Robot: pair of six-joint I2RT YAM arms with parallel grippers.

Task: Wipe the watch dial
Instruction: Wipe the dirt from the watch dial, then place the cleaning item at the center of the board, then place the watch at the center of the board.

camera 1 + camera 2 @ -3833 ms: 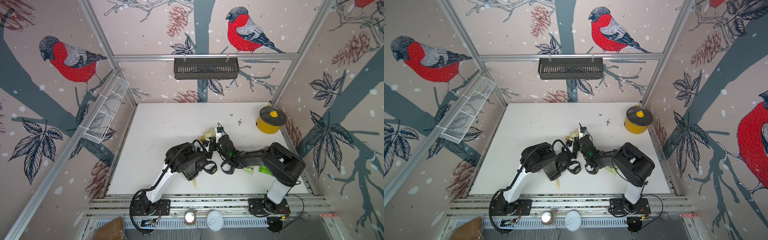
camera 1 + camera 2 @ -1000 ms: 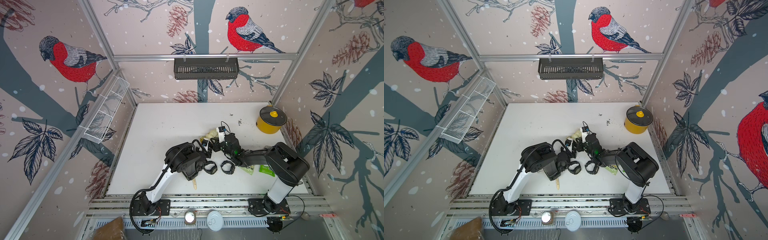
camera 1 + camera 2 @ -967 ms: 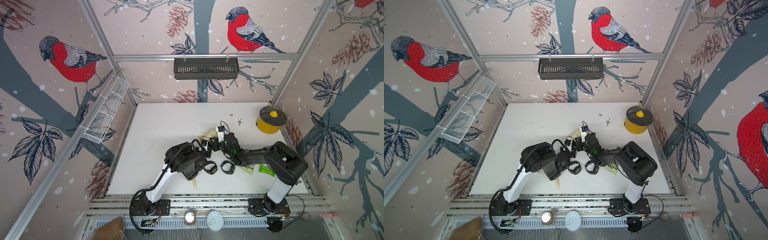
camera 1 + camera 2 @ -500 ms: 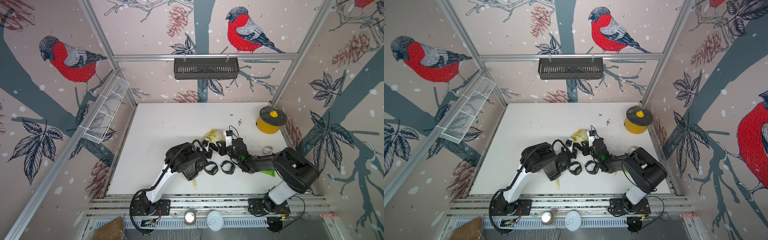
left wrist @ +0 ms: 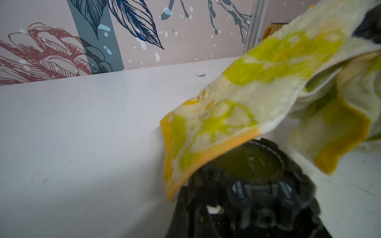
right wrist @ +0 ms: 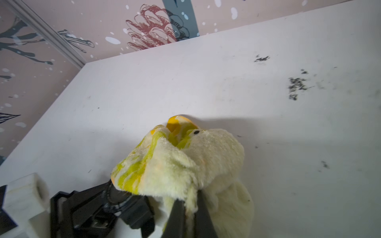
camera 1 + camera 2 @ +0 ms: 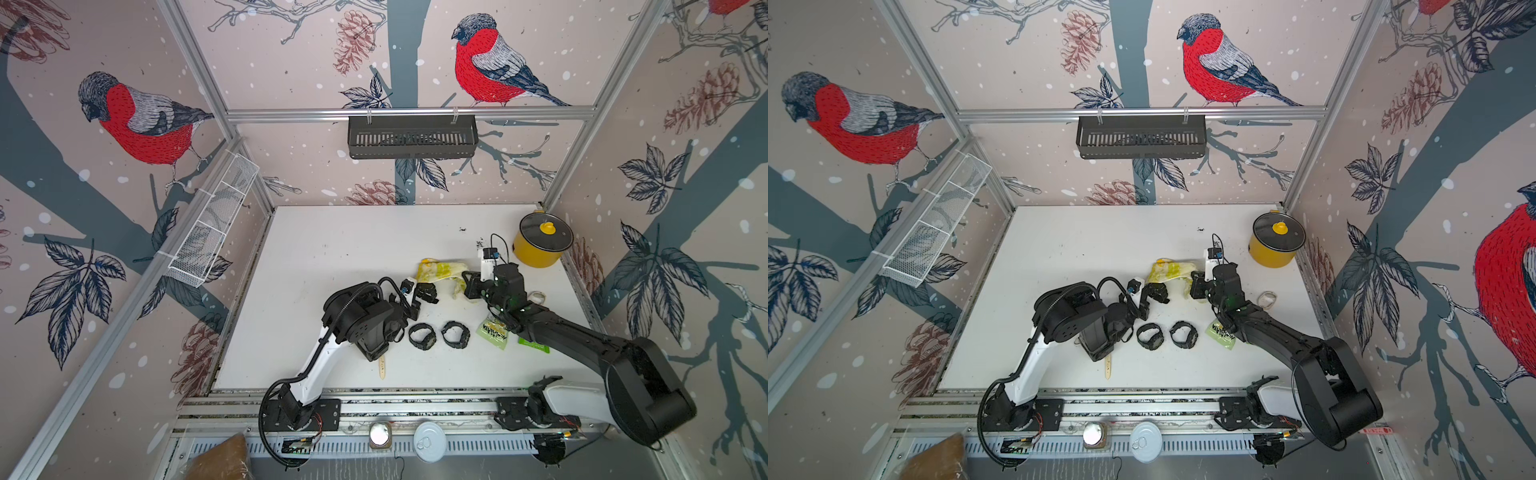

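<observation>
A black watch sits in my left gripper, which is shut on its case and strap. Its round dark dial faces up. A yellow, green and white cloth hangs over the dial's far rim and covers part of it. My right gripper is shut on the bunched cloth. Both top views show the held watch mid-table, with the cloth spread between it and the right gripper.
Two more black watches lie in front of the grippers. Green packets and a small ring lie under and beside the right arm. A wooden stick lies near the front edge. A yellow lidded pot stands back right.
My right arm has swung to the right, dragging the cloth across the held watch. The left arm and its watch have stayed put.
</observation>
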